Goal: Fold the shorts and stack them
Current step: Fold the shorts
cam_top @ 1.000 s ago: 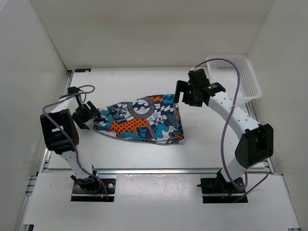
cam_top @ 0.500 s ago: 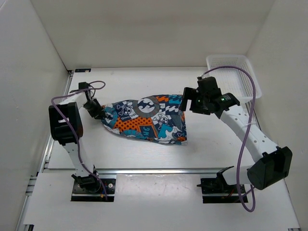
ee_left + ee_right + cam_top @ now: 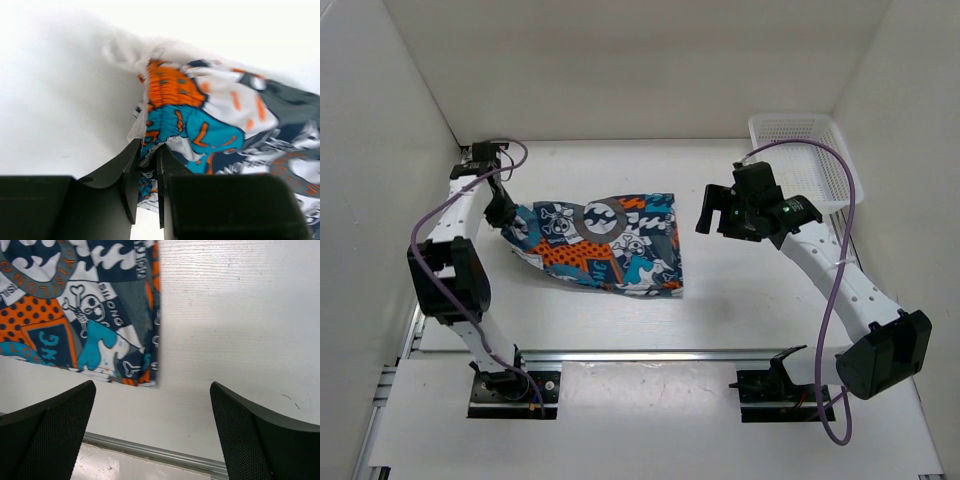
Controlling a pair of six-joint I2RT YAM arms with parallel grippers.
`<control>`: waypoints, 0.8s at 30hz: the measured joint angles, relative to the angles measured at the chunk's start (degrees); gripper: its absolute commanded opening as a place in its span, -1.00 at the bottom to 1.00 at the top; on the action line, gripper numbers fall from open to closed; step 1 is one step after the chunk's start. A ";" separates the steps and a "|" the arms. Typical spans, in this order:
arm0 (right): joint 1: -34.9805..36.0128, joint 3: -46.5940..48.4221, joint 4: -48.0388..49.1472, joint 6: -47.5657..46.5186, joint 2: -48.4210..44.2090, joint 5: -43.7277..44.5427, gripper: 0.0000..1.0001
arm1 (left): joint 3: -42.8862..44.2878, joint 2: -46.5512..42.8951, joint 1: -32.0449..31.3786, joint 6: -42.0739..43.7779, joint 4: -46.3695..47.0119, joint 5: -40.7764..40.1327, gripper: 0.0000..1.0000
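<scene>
White worktop (image 3: 750, 300) carries the skull-print shorts (image 3: 605, 245), which lie left of centre with their left end lifted and their near hem slanting toward the right. At their left end, the left claw (image 3: 148, 148) is clamped on a bunched fold of orange and teal fabric beside the gathered waistband. Right of the shorts and apart from them, the right claw (image 3: 151, 387) hangs above the worktop with its fingers spread wide, gripping nothing. A white plastic mesh basket (image 3: 815, 150) stands in the far right corner.
</scene>
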 measured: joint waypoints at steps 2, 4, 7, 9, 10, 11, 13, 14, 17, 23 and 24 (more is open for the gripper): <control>0.00 -0.02 -0.02 -0.07 -0.20 0.00 0.99 | 3.02 -3.19 -0.81 0.28 -2.43 -4.98 -0.79; 0.00 -0.02 -0.02 -0.15 -0.22 -0.02 0.99 | 5.53 -5.75 -2.34 0.48 -4.68 -9.88 -0.79; 0.00 -0.35 0.02 -0.22 -0.22 -0.07 0.99 | 7.41 -7.48 -5.66 0.68 -7.78 -15.21 -0.79; 0.00 -0.98 0.02 -0.24 -0.22 -0.20 0.99 | 7.48 -7.58 -7.61 0.66 -9.64 -17.53 -0.79; 0.00 -1.27 -0.02 -0.24 -0.22 -0.31 0.99 | 7.43 -7.48 -8.41 0.61 -10.40 -18.03 -0.79; 0.00 -1.57 -0.02 -0.24 -0.22 -0.46 0.99 | 7.34 -7.41 -8.98 0.59 -10.97 -18.36 -0.79; 0.09 -1.95 -0.07 -0.22 -0.22 -0.57 0.99 | 7.13 -7.34 -9.16 0.55 -11.54 -18.58 -0.79; 0.15 -1.97 -0.15 -0.22 -0.22 -0.70 0.99 | 7.13 -7.21 -8.74 0.55 -11.54 -18.49 -0.79; 0.17 -1.97 -0.11 -0.20 -0.31 -0.72 0.99 | 7.15 -5.64 -5.92 0.72 -10.60 -16.59 -0.58; 0.17 -3.69 0.15 -0.20 -1.51 -0.92 0.99 | 10.27 5.14 2.95 3.96 -6.16 -5.79 -0.27; 0.17 -4.13 0.02 -0.20 -1.73 -0.94 0.99 | 11.63 7.48 3.96 4.70 -5.49 -4.09 -0.13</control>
